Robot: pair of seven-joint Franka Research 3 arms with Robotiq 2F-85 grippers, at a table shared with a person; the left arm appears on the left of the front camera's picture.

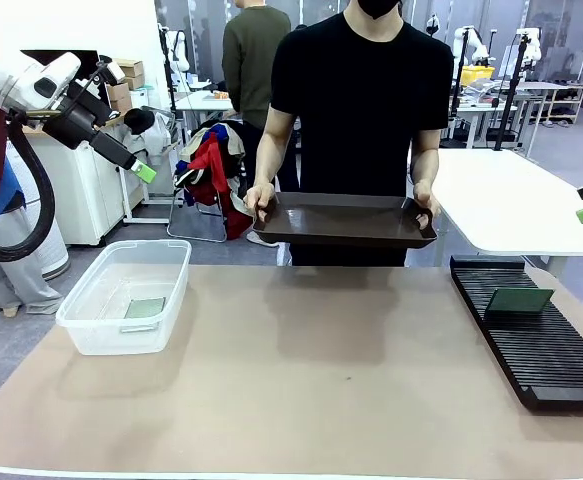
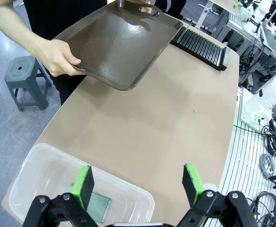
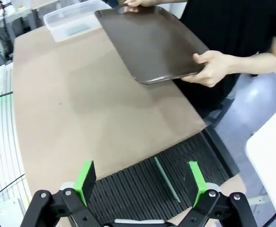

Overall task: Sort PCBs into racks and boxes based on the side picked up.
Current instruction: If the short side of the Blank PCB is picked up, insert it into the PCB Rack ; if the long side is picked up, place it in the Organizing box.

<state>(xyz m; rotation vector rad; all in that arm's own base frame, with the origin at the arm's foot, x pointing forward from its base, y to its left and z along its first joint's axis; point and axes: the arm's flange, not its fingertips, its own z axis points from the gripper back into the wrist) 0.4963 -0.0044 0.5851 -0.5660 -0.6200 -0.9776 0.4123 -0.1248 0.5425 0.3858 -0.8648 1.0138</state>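
One green PCB (image 1: 517,299) stands upright in a slot of the long black rack (image 1: 561,360) at the right of the table; the right wrist view sees this PCB (image 3: 166,179) edge-on in the rack (image 3: 142,189). Another PCB (image 1: 144,308) lies flat inside the clear box (image 1: 91,300) at the left, and in the left wrist view that PCB (image 2: 99,207) sits on the box (image 2: 38,163) floor. My left gripper (image 2: 138,183) hangs open high above the box, its tip (image 1: 144,171) raised at the left. My right gripper (image 3: 140,177) is open above the rack.
A person at the far side holds an empty dark brown tray (image 1: 346,222) by both handles above the table's far edge. The brown table (image 1: 301,400) is bare in its middle. A grey stool (image 2: 26,78) stands beside the table.
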